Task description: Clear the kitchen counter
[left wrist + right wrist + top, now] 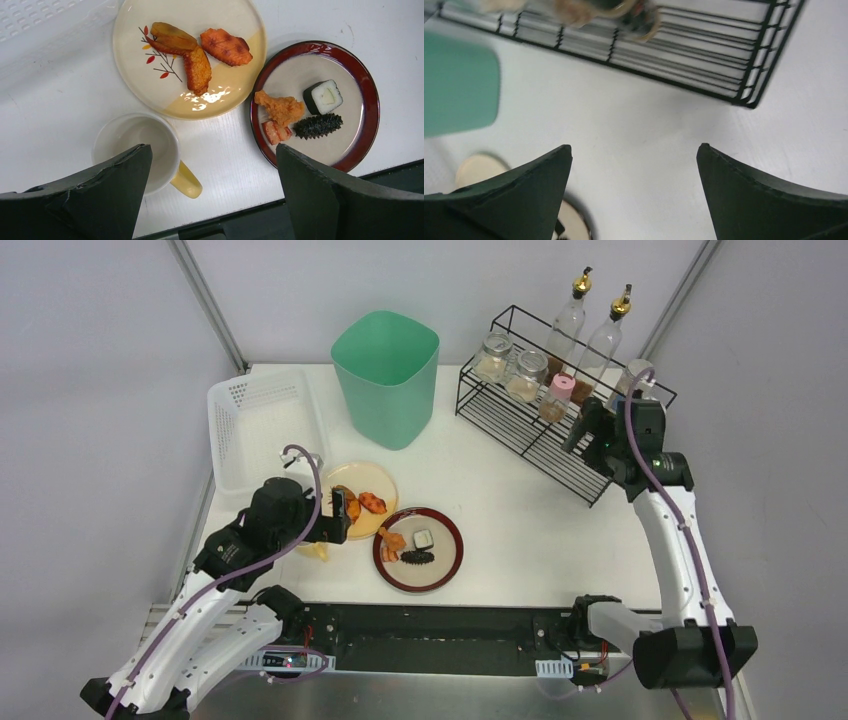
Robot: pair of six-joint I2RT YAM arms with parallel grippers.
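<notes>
The white kitchen counter (500, 490) holds a cream plate (352, 480) with three pieces of fried food and a red-rimmed plate (450, 562) with several small food pieces. In the left wrist view the cream plate (150, 95) and the red-rimmed plate (360, 75) lie side by side. A white mug (135, 140) with a yellow handle stands just in front of the cream plate. My left gripper (340, 515) is open and empty above the mug and plates, and its left finger overlaps the mug in the left wrist view (212, 147). My right gripper (583, 430) is open and empty, raised beside the wire rack.
A green bin (385, 375) stands at the back centre. A white perforated basket (262, 425) sits at the back left. A black wire rack (560, 410) with jars and two bottles stands at the back right, and it also shows in the right wrist view (744, 80).
</notes>
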